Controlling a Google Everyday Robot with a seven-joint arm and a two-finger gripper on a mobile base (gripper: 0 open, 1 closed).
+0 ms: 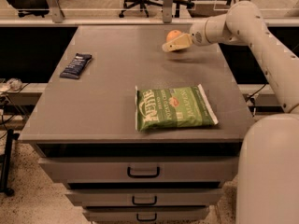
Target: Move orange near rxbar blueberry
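Tabletop scene, read from left to right. The rxbar blueberry (75, 66) is lying flat near the left edge of the grey table (103, 111), its dark navy wrapper running lengthwise away from the viewer. Nothing is touching it. A green chip bag (175, 107) is resting flat toward the front of the table, right of centre, with its printed face turned up. It is sitting well apart from the bar.

Behind the bag, near the far right part of the tabletop, the orange (174, 33) is sitting on the table. The pincer is closing on the fruit, and a tan finger (180, 43) is crossing in front of its lower half. A soft shadow is falling on the table just beneath them. The orange is lying well apart from the rxbar blueberry, across the width of the table.

The pale arm (254, 31) is reaching in from the right. Drawers (142, 171) are stacked below the tabletop.
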